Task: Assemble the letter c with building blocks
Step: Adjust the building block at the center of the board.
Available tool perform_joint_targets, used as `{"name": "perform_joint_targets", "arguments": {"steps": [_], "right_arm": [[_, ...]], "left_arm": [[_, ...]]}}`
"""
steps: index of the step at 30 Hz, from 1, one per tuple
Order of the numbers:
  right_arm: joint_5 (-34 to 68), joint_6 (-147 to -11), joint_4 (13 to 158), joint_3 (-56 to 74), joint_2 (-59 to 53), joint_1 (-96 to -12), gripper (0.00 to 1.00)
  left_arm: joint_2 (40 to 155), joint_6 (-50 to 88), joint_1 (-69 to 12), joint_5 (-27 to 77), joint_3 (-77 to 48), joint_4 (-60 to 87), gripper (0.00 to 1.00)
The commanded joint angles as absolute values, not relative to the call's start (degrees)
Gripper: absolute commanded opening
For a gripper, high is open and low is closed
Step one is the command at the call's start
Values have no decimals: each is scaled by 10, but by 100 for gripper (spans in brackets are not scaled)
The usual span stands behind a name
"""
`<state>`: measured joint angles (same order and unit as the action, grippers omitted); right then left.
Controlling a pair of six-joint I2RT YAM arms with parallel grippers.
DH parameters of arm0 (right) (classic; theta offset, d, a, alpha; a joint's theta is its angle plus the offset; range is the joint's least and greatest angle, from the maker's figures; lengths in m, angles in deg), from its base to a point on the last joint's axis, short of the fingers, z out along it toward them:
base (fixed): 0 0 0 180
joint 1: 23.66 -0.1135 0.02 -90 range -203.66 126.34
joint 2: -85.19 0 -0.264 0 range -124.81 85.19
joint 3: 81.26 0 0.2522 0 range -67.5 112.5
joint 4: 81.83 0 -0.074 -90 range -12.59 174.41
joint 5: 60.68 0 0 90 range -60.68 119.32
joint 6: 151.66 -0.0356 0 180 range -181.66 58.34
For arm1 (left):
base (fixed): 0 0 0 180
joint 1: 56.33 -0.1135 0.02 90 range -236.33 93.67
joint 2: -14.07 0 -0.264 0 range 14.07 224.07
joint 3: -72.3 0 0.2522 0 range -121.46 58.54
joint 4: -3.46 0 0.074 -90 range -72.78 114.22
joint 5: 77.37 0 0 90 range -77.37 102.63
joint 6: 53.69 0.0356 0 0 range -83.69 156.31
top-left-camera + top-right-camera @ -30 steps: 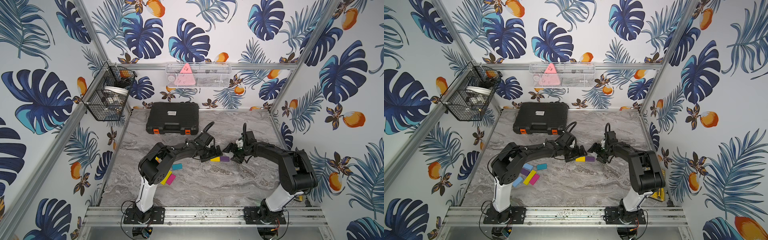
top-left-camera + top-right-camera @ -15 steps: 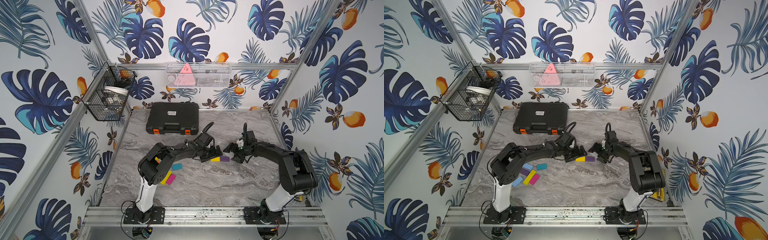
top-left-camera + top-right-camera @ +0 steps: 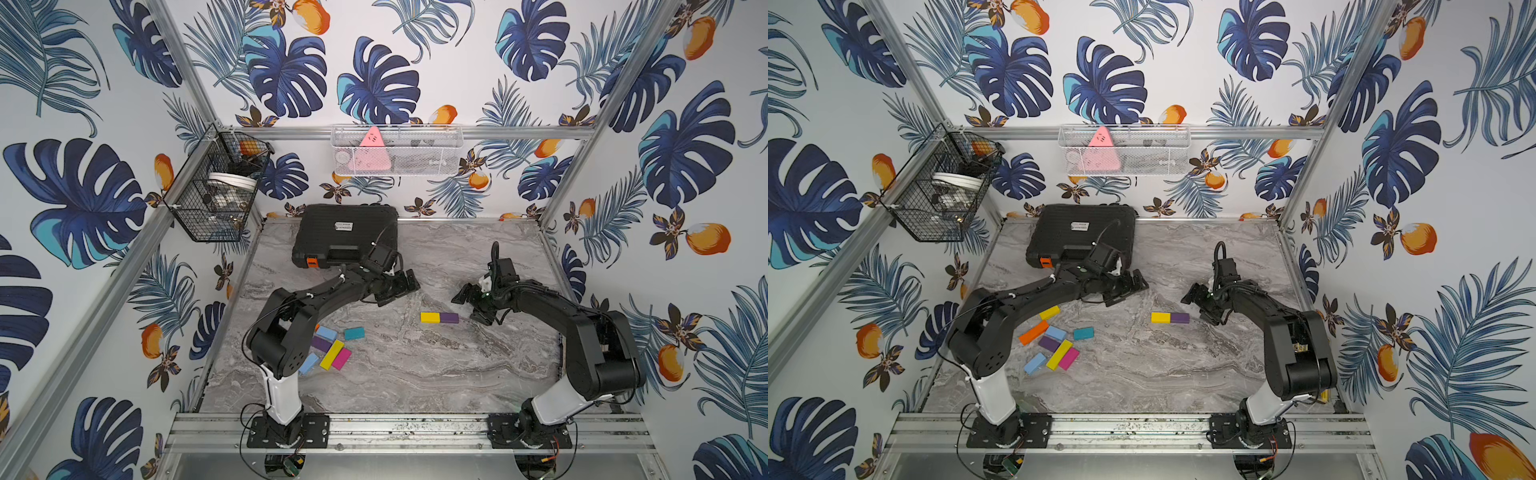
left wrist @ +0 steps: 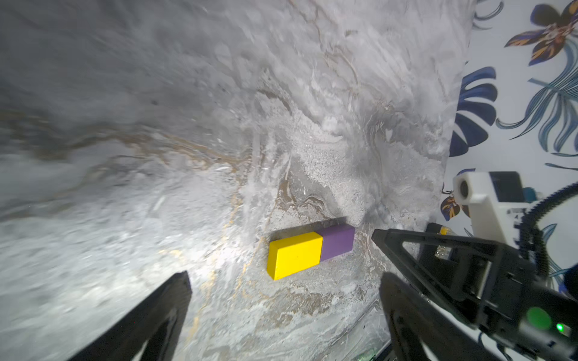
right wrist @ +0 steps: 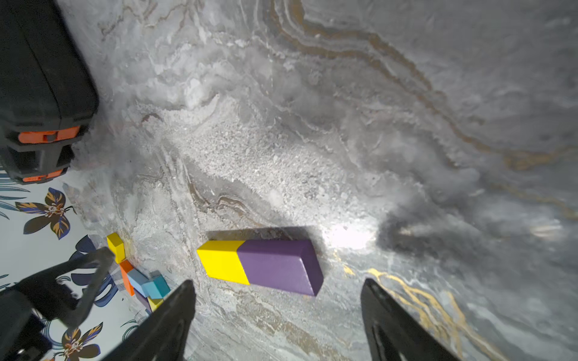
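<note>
Tabletop point(image 3: 415, 374) carries yellow block point(image 3: 429, 317) touching purple block point(image 3: 449, 318); my left end effector point(image 3: 400, 289) at ten o'clock, right end effector point(image 3: 468, 306) at two, both released, empty.

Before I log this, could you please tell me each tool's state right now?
Left tool: open, empty.
Right tool: open, empty.

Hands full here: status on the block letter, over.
Both arms' jaws open, empty. Flat yellow rectangular block end-to-end with flat purple block. Nothing between them and jaws.
</note>
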<state>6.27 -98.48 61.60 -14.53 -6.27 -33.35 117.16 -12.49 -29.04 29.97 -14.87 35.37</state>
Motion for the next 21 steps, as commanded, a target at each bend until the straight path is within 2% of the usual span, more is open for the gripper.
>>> {"name": "perform_joint_targets", "arguments": {"steps": [1, 5, 8, 21], "right_arm": [[56, -991, 601, -143, -40, -336, 83], [54, -1001, 601, -142, -16, -360, 81], [82, -998, 585, -125, -7, -412, 81], [204, -1011, 577, -75, -13, -677, 81]], "left_arm": [[1117, -76, -336, 294, -115, 412, 99], [1049, -33, -402, 295, -69, 462, 99], [1015, -3, -430, 285, -37, 509, 99], [823, -40, -439, 201, 128, 593, 99]]}}
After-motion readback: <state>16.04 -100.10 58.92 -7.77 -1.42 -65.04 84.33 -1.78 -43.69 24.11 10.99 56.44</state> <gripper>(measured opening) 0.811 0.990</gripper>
